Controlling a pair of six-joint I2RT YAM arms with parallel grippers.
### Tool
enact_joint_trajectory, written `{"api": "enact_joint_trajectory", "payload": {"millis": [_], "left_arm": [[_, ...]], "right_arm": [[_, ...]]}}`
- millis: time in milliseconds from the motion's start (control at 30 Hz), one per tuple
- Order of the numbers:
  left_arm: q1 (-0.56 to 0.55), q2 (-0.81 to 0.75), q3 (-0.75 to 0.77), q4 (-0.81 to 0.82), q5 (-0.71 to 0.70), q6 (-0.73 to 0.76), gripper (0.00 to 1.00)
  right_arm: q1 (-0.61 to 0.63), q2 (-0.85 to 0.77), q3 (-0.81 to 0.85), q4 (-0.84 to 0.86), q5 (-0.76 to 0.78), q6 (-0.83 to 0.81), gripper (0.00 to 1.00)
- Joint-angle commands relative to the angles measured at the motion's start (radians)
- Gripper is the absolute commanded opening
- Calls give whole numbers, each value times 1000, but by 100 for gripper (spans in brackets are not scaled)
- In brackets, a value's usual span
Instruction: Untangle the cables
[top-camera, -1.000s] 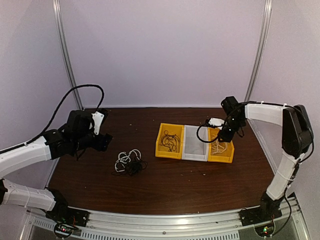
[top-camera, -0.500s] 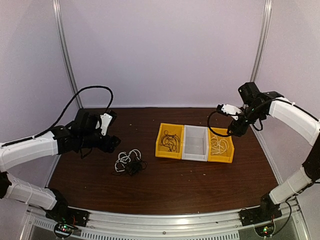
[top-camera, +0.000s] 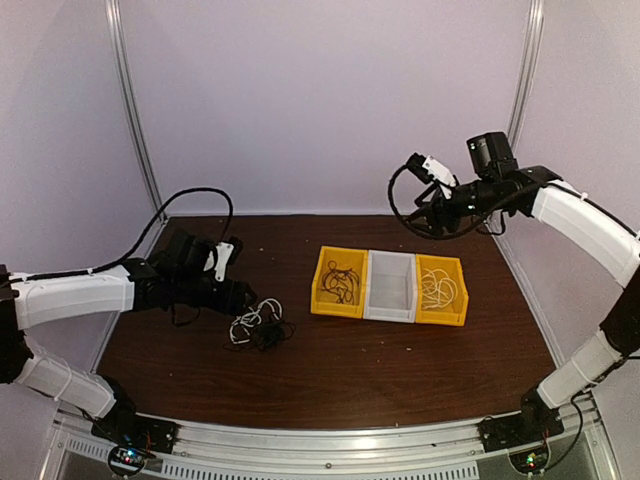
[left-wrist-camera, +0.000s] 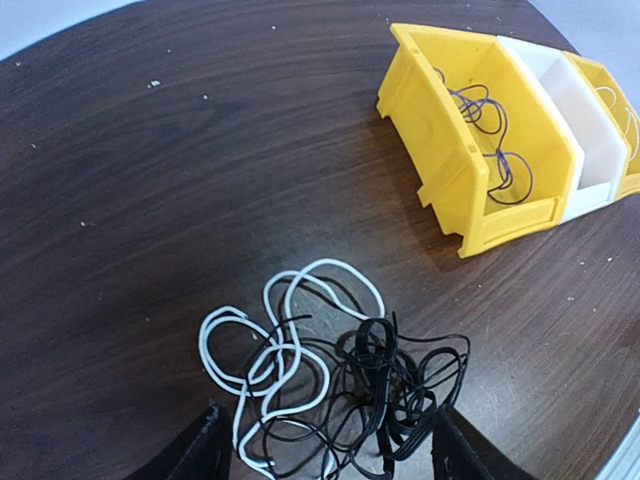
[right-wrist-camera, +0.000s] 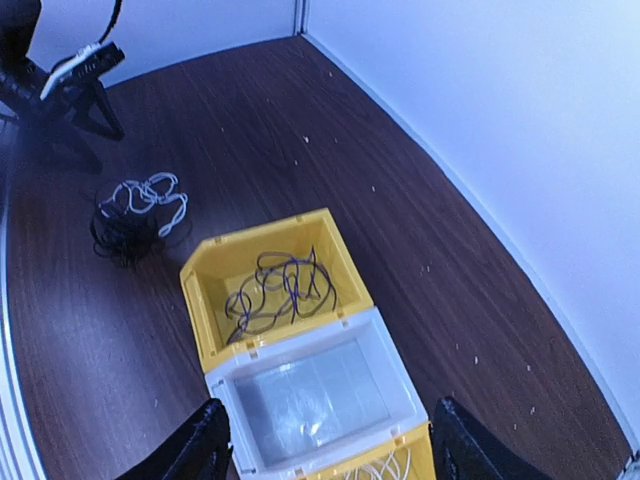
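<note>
A tangle of black and white cables (top-camera: 258, 325) lay on the bench (top-camera: 330, 370), left of the nearest yellow bin (top-camera: 340, 283). The left jaws stood apart just over it. The right jaws, apart and empty, hung high by the white and right-hand yellow bins. Pinching one outer white loop would likely work best.

We can read no writing, label, brand, number or sign in any view. The yellow bin (left-wrist-camera: 450, 190) and the white bin (right-wrist-camera: 295, 347) show us only plain walls. The small lit spots (top-camera: 127, 459) by the arm mounts in the top view are too small for us to make out as anything legible.
</note>
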Motion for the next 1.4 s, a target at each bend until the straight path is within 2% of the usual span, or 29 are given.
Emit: {"api": "enact_joint_trajectory", "payload": {"millis": [0, 100, 267, 333, 467, 567, 667, 733, 900, 1000, 1100, 1167, 1367], "left_arm": [[7, -3, -41, 122, -14, -95, 70], [7, 42, -12, 83, -58, -115, 71], [-2, 88, -88, 249, 106, -148, 68], [-22, 132, -91, 303, 135, -148, 67], [-84, 231, -52, 315, 92, -107, 67], [-137, 288, -43, 343, 113, -66, 67], [-181, 333, -39, 312, 126, -30, 65], [-216, 336, -41, 258, 131, -11, 61], [-391, 171, -79, 68, 183, 54, 58], [-424, 3, -65, -74, 167, 53, 59], [-424, -161, -12, -235, -61, 24, 72], [-413, -239, 0, -274, -158, 5, 81], [-309, -305, -65, -230, -317, -102, 84]], "right_arm": [[104, 148, 124, 109, -38, 76, 68], [174, 256, 196, 114, -36, 98, 65], [258, 357, 266, 44, -1, 76, 62], [260, 343, 242, 50, 12, 74, 61], [259, 260, 152, 71, 77, 53, 61], [259, 204, 86, 68, 69, 37, 61], [260, 180, 66, 29, 58, 42, 60], [260, 154, 31, 36, 61, 41, 60], [259, 99, -38, 84, 66, 17, 61], [260, 110, -45, 87, 62, 5, 61], [263, 148, -52, 97, 48, 1, 62], [272, 186, -44, 94, 44, 0, 63], [357, 257, -29, 88, 58, -14, 61]]}}
